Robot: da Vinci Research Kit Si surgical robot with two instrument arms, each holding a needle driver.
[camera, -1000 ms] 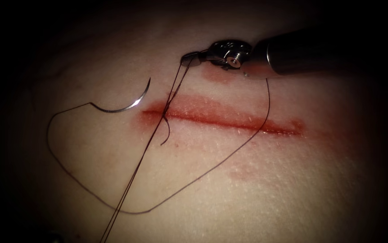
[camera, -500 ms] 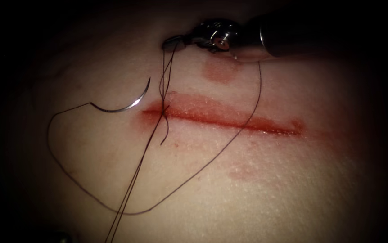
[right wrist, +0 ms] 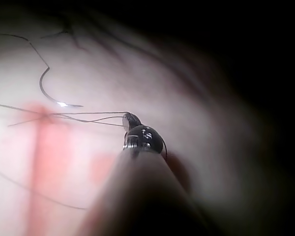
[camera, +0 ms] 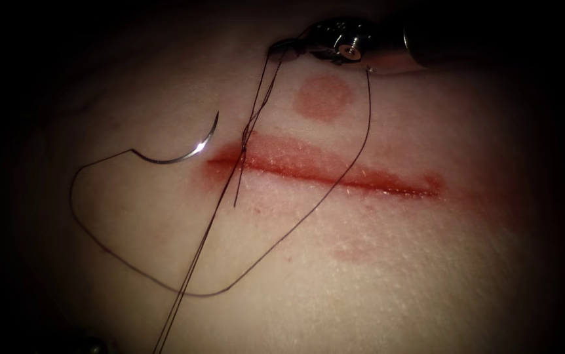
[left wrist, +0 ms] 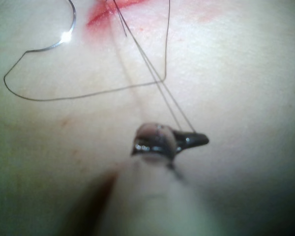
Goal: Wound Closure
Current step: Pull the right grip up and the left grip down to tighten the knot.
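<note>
**Thread held taut by both end effectors**

Open tissue point(camera: 374, 282) lies below the cut point(camera: 322, 172); the right end effector point(camera: 281, 47) is clenched on thread point(camera: 194, 259) above it; the left end effector point(left wrist: 194, 139) grips the strands' other end; the needle point(camera: 184, 152) rests free, left of the cut.

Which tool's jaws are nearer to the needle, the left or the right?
Probably the right. The right tool holds thread beyond the cut, up and right of the needle, which lies free on the tissue. The left tool holds thread farther away, on the near side.
</note>
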